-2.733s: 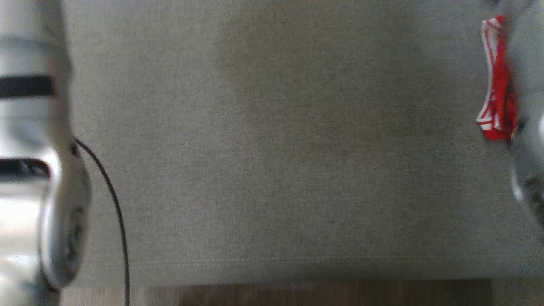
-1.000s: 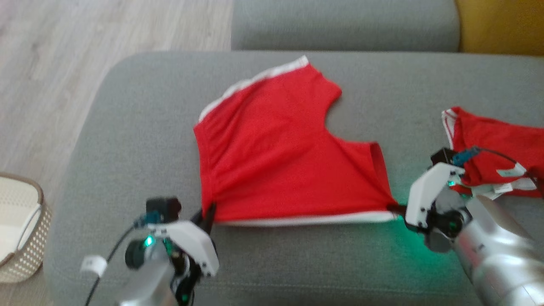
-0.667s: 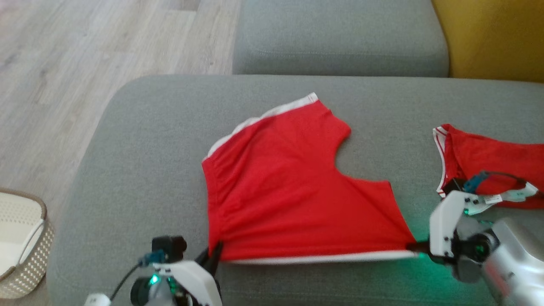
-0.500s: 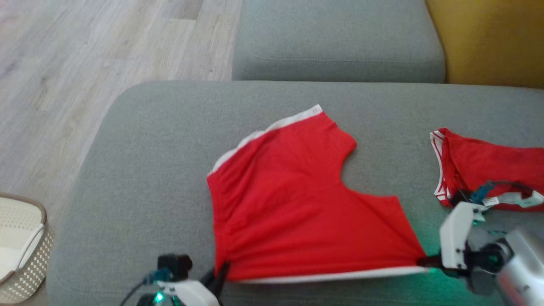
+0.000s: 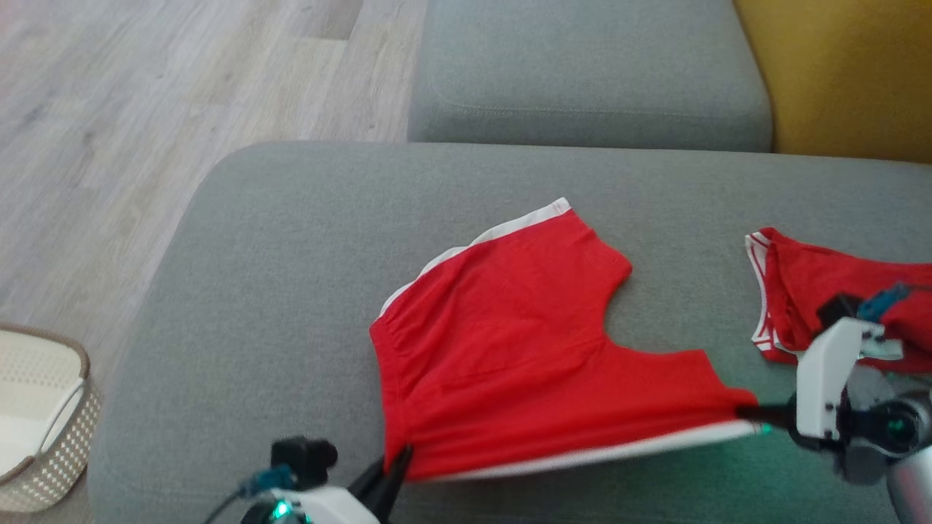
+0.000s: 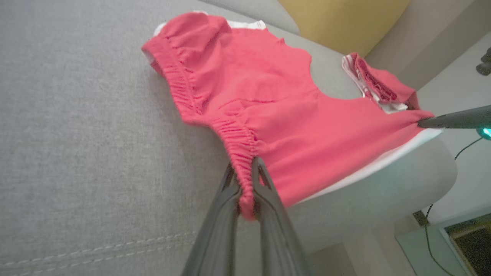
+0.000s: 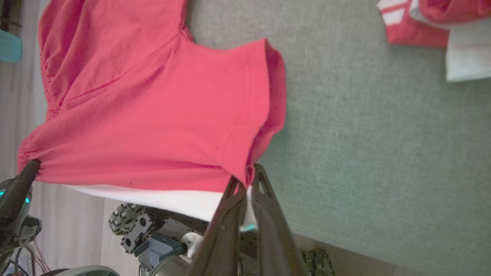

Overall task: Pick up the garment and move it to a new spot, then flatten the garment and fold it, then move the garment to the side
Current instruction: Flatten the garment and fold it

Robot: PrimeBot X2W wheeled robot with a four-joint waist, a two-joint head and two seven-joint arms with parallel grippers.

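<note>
Left end effector [image 5: 399, 462] is clamped on the gathered waistband corner of the red garment [image 5: 524, 349], and the right end effector [image 5: 748, 413] is pinched shut on the opposite hem corner, a two-point hold that pulls the near edge taut. Most of the garment lies spread on the grey sofa cushion [image 5: 291, 240], towards its front edge, probably so it can be drawn flat before folding. A second red garment [image 5: 823, 284] sits apart to the right.
</note>
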